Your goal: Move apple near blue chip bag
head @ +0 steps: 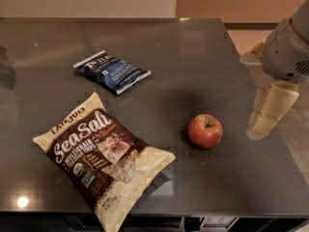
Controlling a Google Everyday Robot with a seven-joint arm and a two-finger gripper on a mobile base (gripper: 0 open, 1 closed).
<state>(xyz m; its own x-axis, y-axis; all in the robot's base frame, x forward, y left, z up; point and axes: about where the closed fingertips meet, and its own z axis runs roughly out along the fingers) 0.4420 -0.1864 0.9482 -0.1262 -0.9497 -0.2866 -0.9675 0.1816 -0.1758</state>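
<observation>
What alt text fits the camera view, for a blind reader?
A red apple sits on a dark table, well apart from the blue chip bag farther back-left. The claw hangs right of the apple, not touching it; a larger Sea Salt bag lies front-left.

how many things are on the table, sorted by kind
chip bags: 2, the blue chip bag and the brown-and-cream Sea Salt bag
apples: 1, the apple
total: 3 on the table
The gripper hangs by the table's right edge, right of the apple and apart from it.
</observation>
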